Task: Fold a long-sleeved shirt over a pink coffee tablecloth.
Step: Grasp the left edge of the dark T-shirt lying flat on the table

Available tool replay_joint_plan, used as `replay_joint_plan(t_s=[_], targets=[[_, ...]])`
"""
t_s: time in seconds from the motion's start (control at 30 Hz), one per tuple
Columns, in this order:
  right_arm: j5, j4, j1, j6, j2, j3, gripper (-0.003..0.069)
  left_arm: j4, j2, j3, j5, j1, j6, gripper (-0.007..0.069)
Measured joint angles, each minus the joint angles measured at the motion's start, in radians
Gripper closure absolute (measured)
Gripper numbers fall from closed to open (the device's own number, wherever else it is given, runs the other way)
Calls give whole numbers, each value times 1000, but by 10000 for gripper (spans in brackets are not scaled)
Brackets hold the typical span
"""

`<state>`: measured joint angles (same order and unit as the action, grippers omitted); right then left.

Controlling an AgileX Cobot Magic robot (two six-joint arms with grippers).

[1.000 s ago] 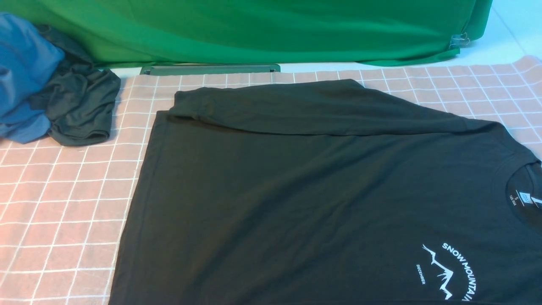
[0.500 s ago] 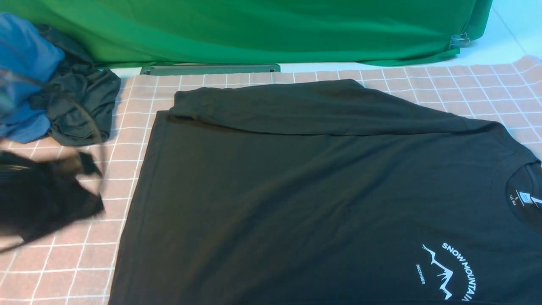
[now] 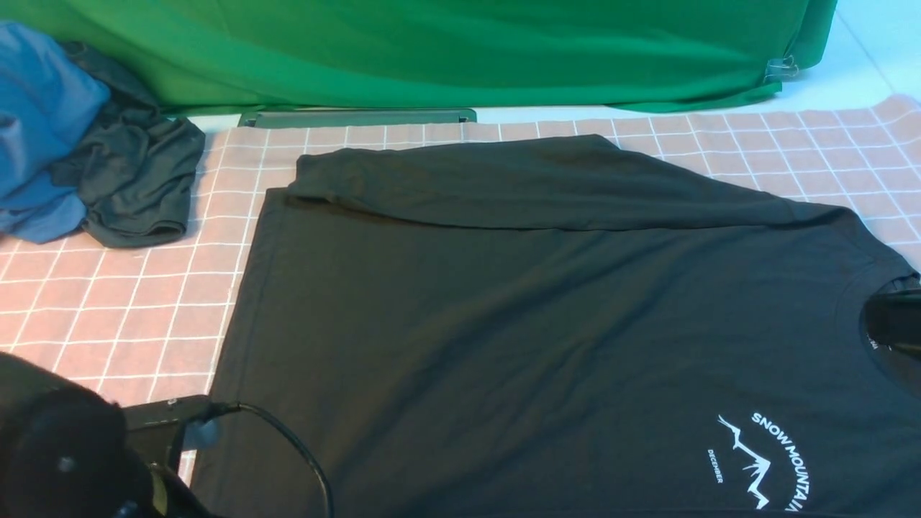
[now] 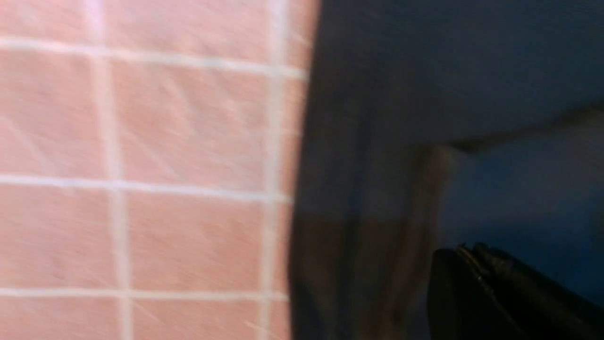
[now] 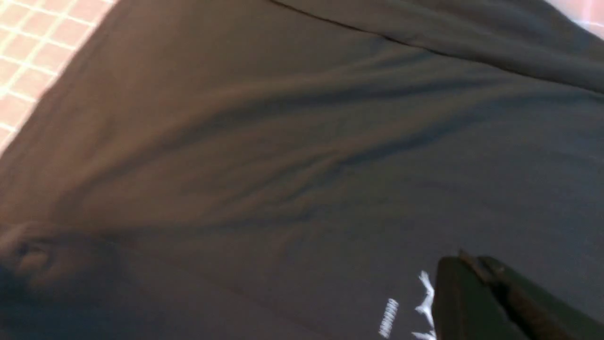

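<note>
The black long-sleeved shirt (image 3: 547,316) lies flat on the pink coffee tablecloth (image 3: 108,302), with one sleeve (image 3: 504,183) folded across its far side and the white mountain print (image 3: 763,460) at the near right. My left arm (image 3: 65,446) sits at the near left corner, beside the shirt's left edge. In the left wrist view the left gripper (image 4: 465,250) is shut and empty above that edge. A dark part of my right arm (image 3: 896,324) covers the neck label. The right gripper (image 5: 467,259) is shut, empty, high above the shirt's neck.
A crumpled blue garment (image 3: 39,129) and a dark grey-green garment (image 3: 133,180) lie piled at the far left. A green backdrop cloth (image 3: 446,50) hangs along the back, with a dark flat bar (image 3: 360,117) at its foot.
My left arm has swung from the left edge down to the near left corner. My right arm has come into view at the right edge, over the shirt's neck.
</note>
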<state>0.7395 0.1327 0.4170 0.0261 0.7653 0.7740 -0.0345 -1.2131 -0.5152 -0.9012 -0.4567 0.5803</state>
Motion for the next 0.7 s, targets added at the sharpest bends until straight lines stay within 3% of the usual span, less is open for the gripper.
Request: replay_joint_plan(t_s=[0.1,0.2,0.53,0.7], targets=[[-41,18,19,-1,0,-21,622,25,-23,0,18,-4,20,605],[-59,30,28,-1,0,-31,622,54,-42,0,62,-7,30,549],[-69,31,28,-2,0,-31,622,71,-94,2,151,-8,34,229],[-69,31,28,-4,0,-32,622,56,-125,2,160,-8,-6,222]])
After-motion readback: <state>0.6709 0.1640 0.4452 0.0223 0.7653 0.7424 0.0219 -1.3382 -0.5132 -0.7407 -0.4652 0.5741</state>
